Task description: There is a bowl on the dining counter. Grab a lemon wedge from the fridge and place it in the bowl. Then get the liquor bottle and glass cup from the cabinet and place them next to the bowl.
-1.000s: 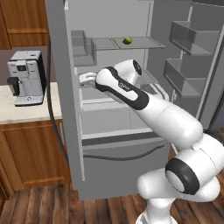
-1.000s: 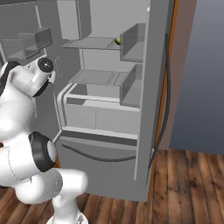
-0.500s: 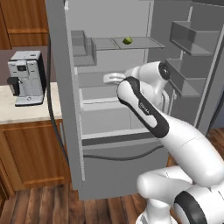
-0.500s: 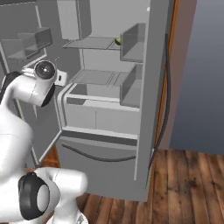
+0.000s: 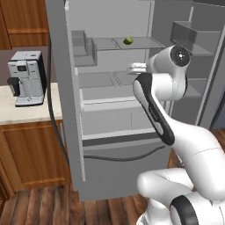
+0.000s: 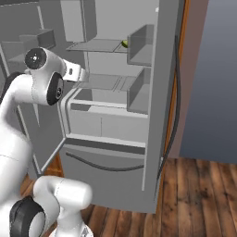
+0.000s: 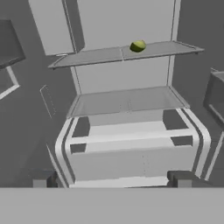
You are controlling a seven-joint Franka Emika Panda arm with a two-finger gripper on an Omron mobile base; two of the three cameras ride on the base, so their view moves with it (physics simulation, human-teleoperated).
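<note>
while the fridge [image 5: 110, 101] stands with both doors swung wide in the left base view, the lemon wedge [image 5: 128, 41] sits alone on the upper glass shelf [image 5: 114, 43], toward its right half and well above the gripper [image 5: 134, 68], which pokes out pale at the end of the raised forearm. the wedge looks small, light and a little soft, with a waxy rind likely to slip, so a gentle pinch across its rounded sides, low near the shelf, seems the safest hold. against the picture half a second back, the wrist has climbed and swung right, from the middle shelf level up toward the top one. a coffee machine [image 5: 27, 78] stands on the side counter at left.

in the right base view, the wedge [image 6: 125, 44] shows as a yellow-green speck at the shelf's far right, partly behind a door bin [image 6: 141, 44]; the gripper [image 6: 78, 74] points into the cavity, higher than before.

in the hand view, the two fingertips [image 7: 43, 179] stand far apart with nothing between them, and the wedge [image 7: 138, 46] lies ahead and up, on the top shelf.
</note>
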